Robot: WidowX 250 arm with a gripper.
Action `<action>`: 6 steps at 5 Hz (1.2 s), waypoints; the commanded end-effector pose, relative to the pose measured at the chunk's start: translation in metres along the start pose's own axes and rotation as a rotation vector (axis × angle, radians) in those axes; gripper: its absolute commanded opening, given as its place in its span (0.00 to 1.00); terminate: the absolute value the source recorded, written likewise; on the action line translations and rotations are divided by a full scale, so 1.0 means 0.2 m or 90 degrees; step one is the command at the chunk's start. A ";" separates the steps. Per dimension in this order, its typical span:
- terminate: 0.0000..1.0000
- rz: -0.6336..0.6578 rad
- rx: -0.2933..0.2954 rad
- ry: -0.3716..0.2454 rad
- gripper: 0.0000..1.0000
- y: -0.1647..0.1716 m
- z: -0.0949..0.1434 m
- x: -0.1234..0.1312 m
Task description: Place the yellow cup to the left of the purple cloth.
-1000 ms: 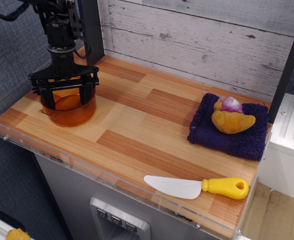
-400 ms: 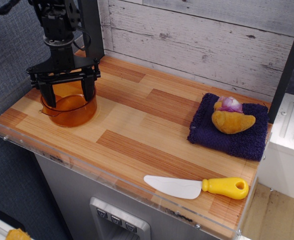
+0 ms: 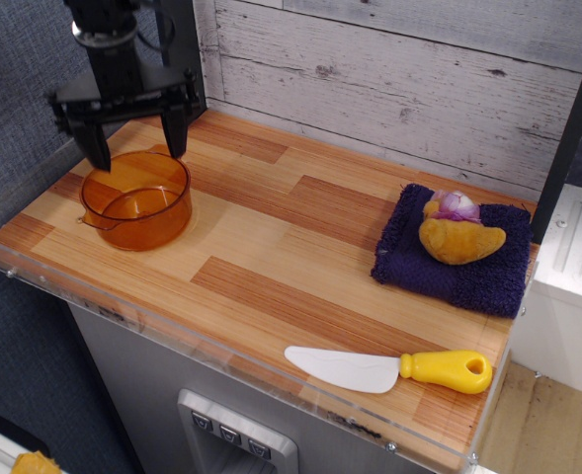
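The yellow cup (image 3: 138, 198), a wide translucent amber-orange pot with a small side tab, stands upright on the wooden table's far left. My gripper (image 3: 135, 148) hangs open just above the cup's back rim, touching nothing, one finger at each side. The purple cloth (image 3: 456, 251), a dark fuzzy square towel, lies at the right side of the table, far from the cup. A yellow-brown plush toy (image 3: 458, 235) with a purple top sits on the cloth.
A white knife with a yellow handle (image 3: 389, 368) lies near the front right edge. A grey plank wall (image 3: 399, 69) runs behind the table. A clear acrylic lip (image 3: 172, 331) borders the front edge. A black post (image 3: 184, 49) stands behind my gripper.
My gripper was low around the cup with its fingers at the rim; it has risen straight up and now hangs open above the cup. The cup stays in place.
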State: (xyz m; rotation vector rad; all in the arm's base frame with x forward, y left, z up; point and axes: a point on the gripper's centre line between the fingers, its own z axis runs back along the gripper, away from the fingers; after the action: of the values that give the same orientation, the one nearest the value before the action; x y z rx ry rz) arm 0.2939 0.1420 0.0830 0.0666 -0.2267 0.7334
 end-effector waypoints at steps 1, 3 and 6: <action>0.00 -0.066 -0.032 -0.034 1.00 -0.09 0.10 0.00; 0.00 -0.065 -0.026 0.003 1.00 -0.11 -0.01 -0.05; 0.00 -0.035 0.030 0.070 1.00 0.06 -0.25 -0.19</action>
State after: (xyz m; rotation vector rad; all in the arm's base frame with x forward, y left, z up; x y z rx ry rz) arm 0.2753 0.1281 0.0163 0.0702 -0.0731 0.6825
